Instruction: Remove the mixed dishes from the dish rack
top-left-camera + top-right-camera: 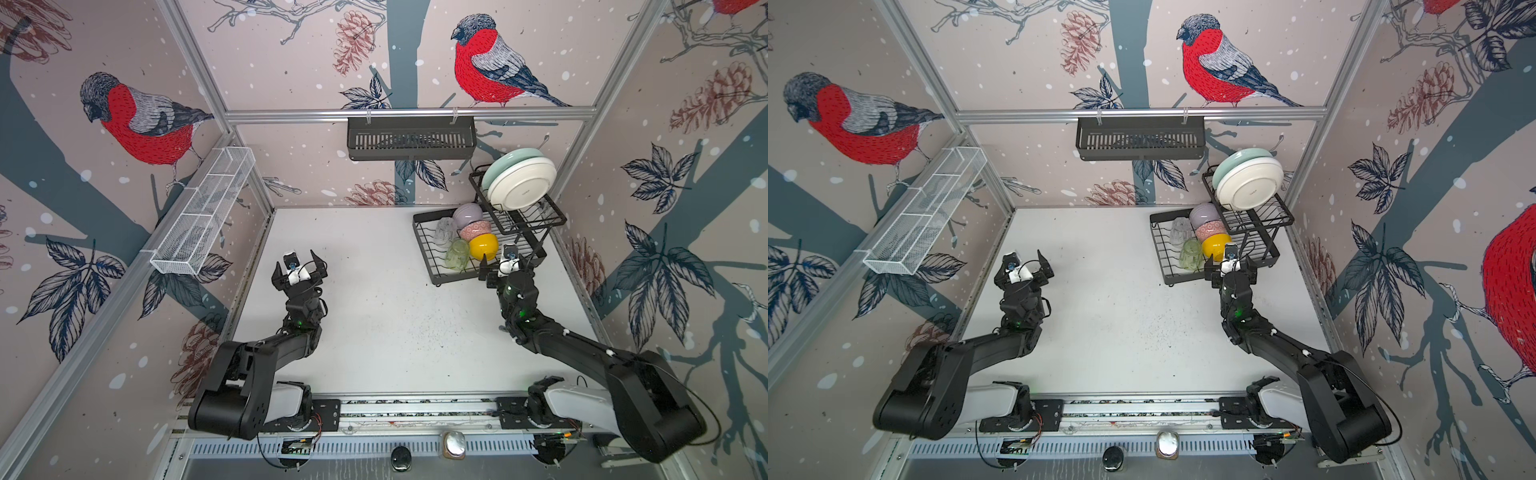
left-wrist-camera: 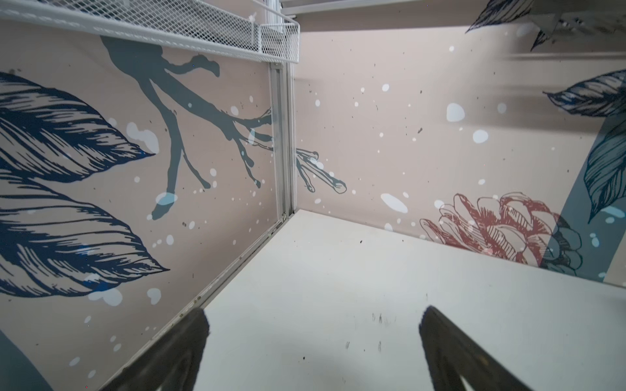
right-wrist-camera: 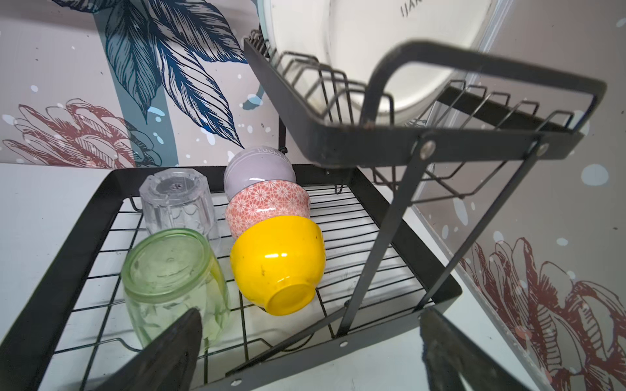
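Right hand (image 1: pixel 506 266) is at the near edge of the black wire two-tier dish rack (image 3: pixel 61 270), fingers spread wide and holding nothing. Left hand (image 1: pixel 297 266) hangs over bare white desk (image 1: pixel 374 311) on the far side, also spread and empty, well away from the dishes. I'd say nothing has come out yet.

Lower tier first. Three bowls lie on their sides, nested in a row: a glossy yellow bowl (image 3: pixel 277 264) nearest me with its base toward the hand, a pink-patterned bowl (image 3: pixel 267 203) tucked behind it, and a lilac bowl (image 3: pixel 257 169) at the back. They prop each other up, so pulling the yellow one may let the others roll.

Beside them stand two upturned tumblers, a green glass (image 3: pixel 169 270) and a clear faceted glass (image 3: pixel 176 199), mouths down to drain.

Up on the raised tier (image 3: pixel 372 145), a plain white plate (image 1: pixel 521 185) stands on edge in the wire dividers, with a pale green plate (image 1: pixel 505 158) behind it. Any third plate is hidden from me
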Controlling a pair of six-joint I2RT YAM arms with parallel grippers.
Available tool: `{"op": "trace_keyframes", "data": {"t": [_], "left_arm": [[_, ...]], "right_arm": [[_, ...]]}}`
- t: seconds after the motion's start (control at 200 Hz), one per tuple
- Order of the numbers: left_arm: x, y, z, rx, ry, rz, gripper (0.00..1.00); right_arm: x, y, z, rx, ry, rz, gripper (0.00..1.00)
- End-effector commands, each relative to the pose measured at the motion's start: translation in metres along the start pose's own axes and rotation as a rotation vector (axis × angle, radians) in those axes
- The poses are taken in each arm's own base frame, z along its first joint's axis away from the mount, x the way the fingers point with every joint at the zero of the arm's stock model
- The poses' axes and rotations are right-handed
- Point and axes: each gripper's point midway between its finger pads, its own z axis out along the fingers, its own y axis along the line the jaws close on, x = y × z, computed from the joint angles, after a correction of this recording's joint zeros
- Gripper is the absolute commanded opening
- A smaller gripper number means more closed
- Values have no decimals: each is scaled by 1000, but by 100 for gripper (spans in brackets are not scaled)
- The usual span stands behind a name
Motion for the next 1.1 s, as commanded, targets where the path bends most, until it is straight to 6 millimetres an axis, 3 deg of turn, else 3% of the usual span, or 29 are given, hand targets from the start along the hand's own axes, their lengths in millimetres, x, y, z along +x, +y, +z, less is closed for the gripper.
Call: {"op": "trace_keyframes", "data": {"t": [0.0,0.21,0.29,0.43,0.65,0.775,1.096], "left_arm": [[31,2,-5,-23,162,6,98],[28,-21,-30,-13,200,71,98],[25,-34,-39,35,181,49,98],[30,-46,-44,76,210,17,98],[32,-62,-55,131,222,6,98],[31,-76,-64,200,215,-11,98],[21,-115,-81,424,228,-100,98]], "right_arm": [[7,16,-1,-68,135,29,100],[-6,76,0,-252,284,51,100],[5,107,4,-344,362,65,100],[4,153,13,-437,445,55,94],[17,202,31,-501,540,10,85],[28,220,41,-513,584,-13,82],[56,233,71,-471,643,-61,63]]}}
